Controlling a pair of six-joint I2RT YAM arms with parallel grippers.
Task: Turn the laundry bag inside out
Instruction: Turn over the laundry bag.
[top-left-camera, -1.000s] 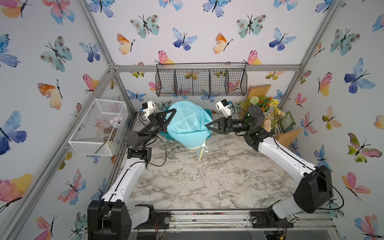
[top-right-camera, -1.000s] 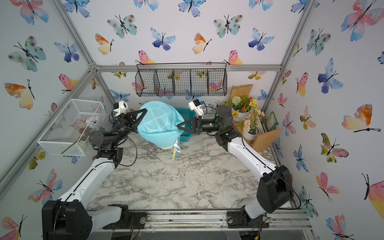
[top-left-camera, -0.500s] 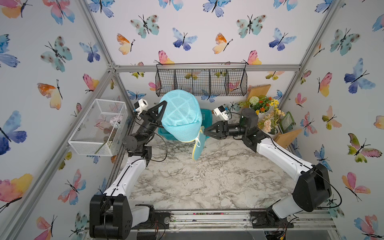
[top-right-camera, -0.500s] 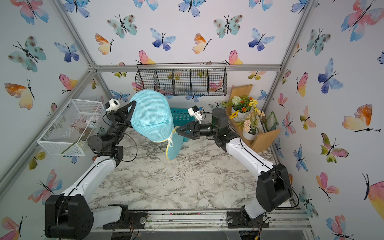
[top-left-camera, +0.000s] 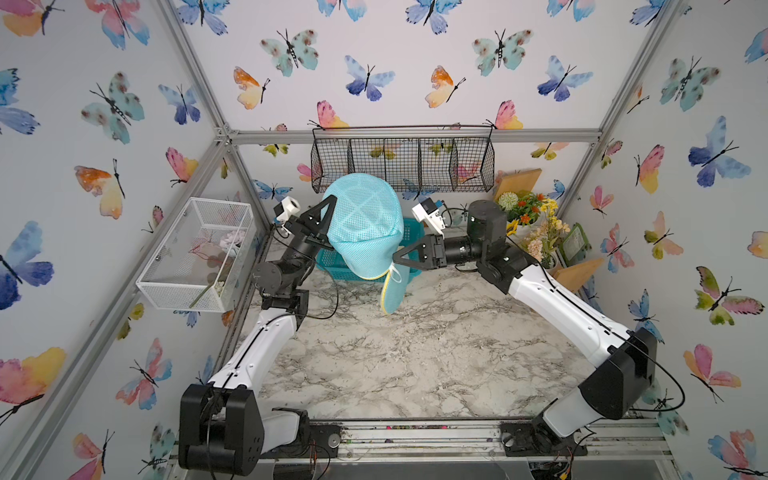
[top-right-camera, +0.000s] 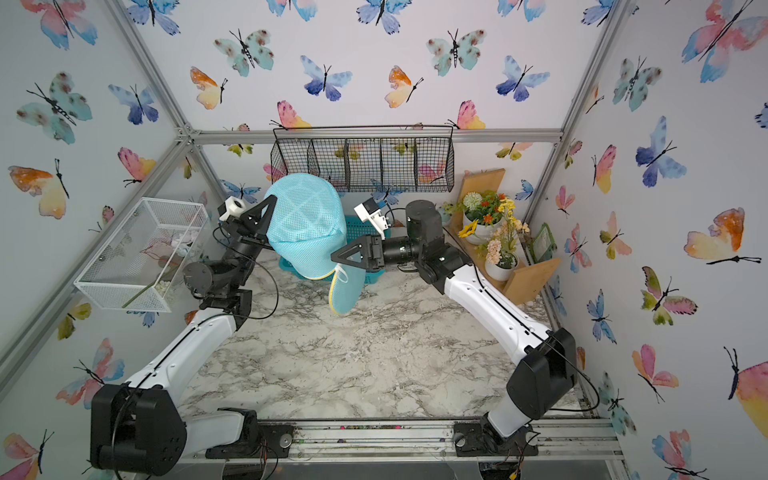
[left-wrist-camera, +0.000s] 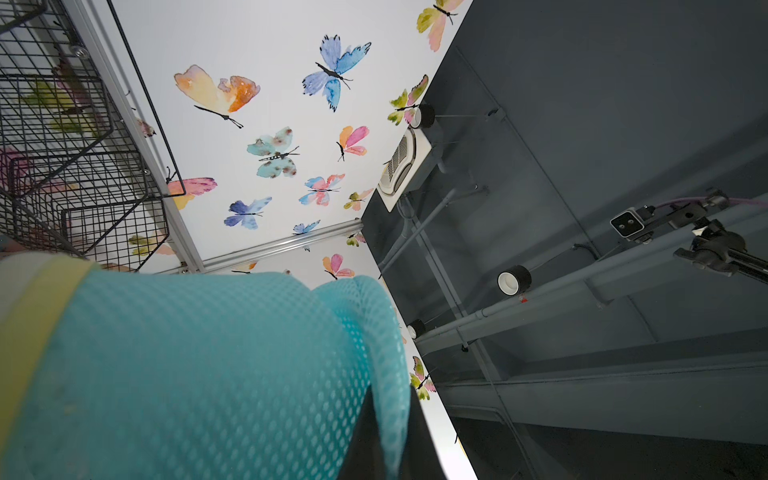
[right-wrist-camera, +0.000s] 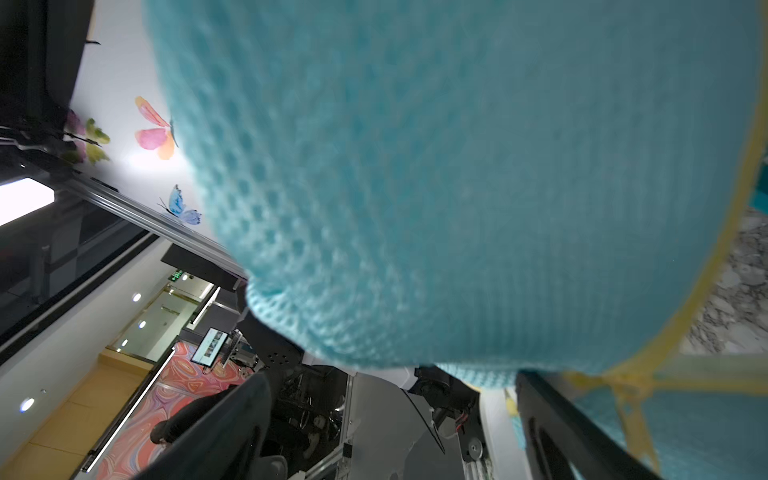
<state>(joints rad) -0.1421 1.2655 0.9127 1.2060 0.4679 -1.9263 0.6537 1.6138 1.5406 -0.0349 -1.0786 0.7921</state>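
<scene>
Soft honeycomb mesh, light turquoise, domed, yellow-piped: laundry bag (top-left-camera: 363, 226) aloft just below and in front of wire rack (top-left-camera: 403, 166), round flap dangling. Clenched on its upper side mesh, left tool (top-left-camera: 330, 201). At its lower rim, right tool (top-left-camera: 395, 258), released (spread fingers (right-wrist-camera: 224, 428) plain only from right wrist).
</scene>
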